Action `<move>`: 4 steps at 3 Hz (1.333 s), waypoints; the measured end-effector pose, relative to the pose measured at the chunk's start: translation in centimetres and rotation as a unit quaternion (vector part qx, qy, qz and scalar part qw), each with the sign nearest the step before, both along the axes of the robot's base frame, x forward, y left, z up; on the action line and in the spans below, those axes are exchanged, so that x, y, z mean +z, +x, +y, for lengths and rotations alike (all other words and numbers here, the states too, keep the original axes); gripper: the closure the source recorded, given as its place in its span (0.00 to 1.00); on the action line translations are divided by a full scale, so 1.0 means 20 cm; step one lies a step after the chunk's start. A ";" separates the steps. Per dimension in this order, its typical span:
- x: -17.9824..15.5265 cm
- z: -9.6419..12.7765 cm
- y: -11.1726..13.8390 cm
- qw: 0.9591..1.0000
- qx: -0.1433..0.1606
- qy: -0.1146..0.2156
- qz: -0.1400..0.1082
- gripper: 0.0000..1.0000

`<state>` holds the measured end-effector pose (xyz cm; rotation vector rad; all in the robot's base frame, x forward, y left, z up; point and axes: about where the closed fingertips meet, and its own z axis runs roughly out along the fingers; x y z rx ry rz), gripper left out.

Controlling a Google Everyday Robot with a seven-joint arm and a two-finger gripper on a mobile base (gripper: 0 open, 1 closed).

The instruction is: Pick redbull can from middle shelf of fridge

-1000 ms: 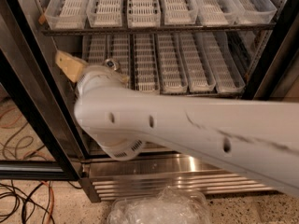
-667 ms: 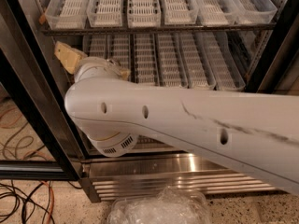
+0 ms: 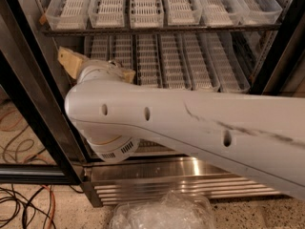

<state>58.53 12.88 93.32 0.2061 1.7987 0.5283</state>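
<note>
The redbull can is mostly hidden by my gripper; its silver top shows between the open fingers. The fridge stands open with its steel base at the bottom. Two dark wire racks with clear-white slotted lane trays show, an upper one and a lower one. I cannot tell which is the middle shelf. My gripper reaches into the left side of the fridge, just above the lower rack's left trays. My white arm crosses the view and hides the front of that rack.
The black door frame runs diagonally at the left, close to my arm's elbow. Cables lie on the speckled floor at bottom left. A crumpled clear plastic bag lies on the floor in front of the fridge base.
My forearm has shifted only slightly, hiding about the same part of the lower rack. The gripper stays at about the same spot at the left trays.
</note>
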 end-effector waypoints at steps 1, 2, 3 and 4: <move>-0.08 -0.04 -0.04 0.996 -0.017 -0.082 0.005 0.00; -0.13 -0.05 -0.06 0.983 -0.039 -0.177 -0.014 0.00; -0.10 -0.11 -0.05 0.980 -0.061 -0.189 -0.020 0.00; -0.10 -0.11 -0.05 0.980 -0.061 -0.189 -0.020 0.00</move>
